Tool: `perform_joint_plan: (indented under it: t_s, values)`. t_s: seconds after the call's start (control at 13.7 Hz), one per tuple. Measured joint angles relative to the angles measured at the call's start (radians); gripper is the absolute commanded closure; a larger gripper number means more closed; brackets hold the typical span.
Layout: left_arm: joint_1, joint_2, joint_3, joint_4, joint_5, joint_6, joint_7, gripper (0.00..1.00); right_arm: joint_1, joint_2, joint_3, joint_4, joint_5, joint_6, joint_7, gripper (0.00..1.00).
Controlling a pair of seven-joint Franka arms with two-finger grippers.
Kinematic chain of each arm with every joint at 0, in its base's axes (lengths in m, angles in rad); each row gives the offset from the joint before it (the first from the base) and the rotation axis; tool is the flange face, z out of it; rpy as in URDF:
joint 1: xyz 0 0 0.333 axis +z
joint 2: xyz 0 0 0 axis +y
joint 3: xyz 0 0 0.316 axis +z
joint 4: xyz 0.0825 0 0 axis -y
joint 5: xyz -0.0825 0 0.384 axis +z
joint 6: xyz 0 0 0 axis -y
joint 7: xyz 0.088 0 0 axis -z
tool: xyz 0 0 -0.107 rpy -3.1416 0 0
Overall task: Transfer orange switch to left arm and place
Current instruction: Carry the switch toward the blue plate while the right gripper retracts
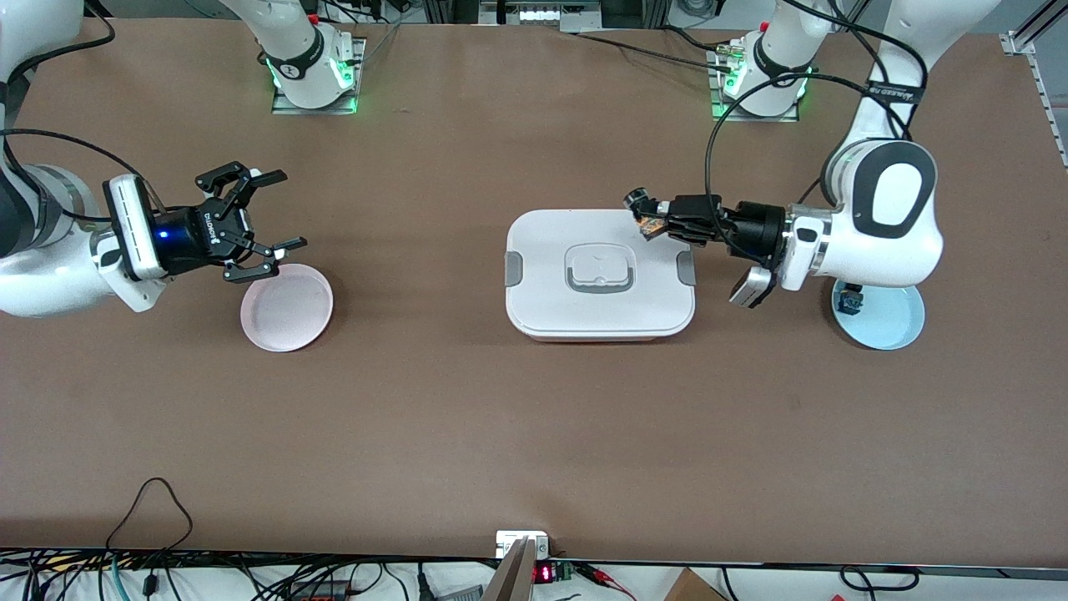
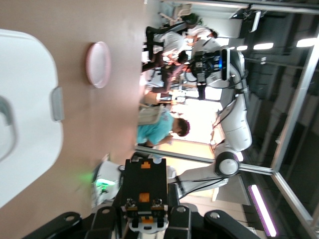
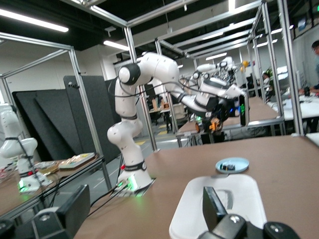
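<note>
Over the box, left gripper clamps the level-held orange switch; right gripper splayed.

Sideways white lettering on the black body of the right end effector, apparently the brand name ROBOTIQ. A black band around the upper link of the left arm carries white print that begins FRANKA; the rest is too small to make out. A red display at the tabletop edge nearest the front camera shows glowing digits, unreadable.
</note>
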Motion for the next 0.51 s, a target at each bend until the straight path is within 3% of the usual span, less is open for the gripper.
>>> perform_joint_plan:
  t_s: [0.15, 0.51]
  values:
    - [0.001, -0.018, 0.026, 0.009, 0.109, 0.000, 0.000, 1.00, -0.001, -0.005, -0.009, 0.016, -0.084, 0.001, 0.030, 0.00]
    - [0.009, -0.039, 0.053, 0.028, 0.329, 0.000, 0.000, 1.00, -0.011, -0.022, -0.042, 0.209, -0.494, 0.003, 0.327, 0.00]
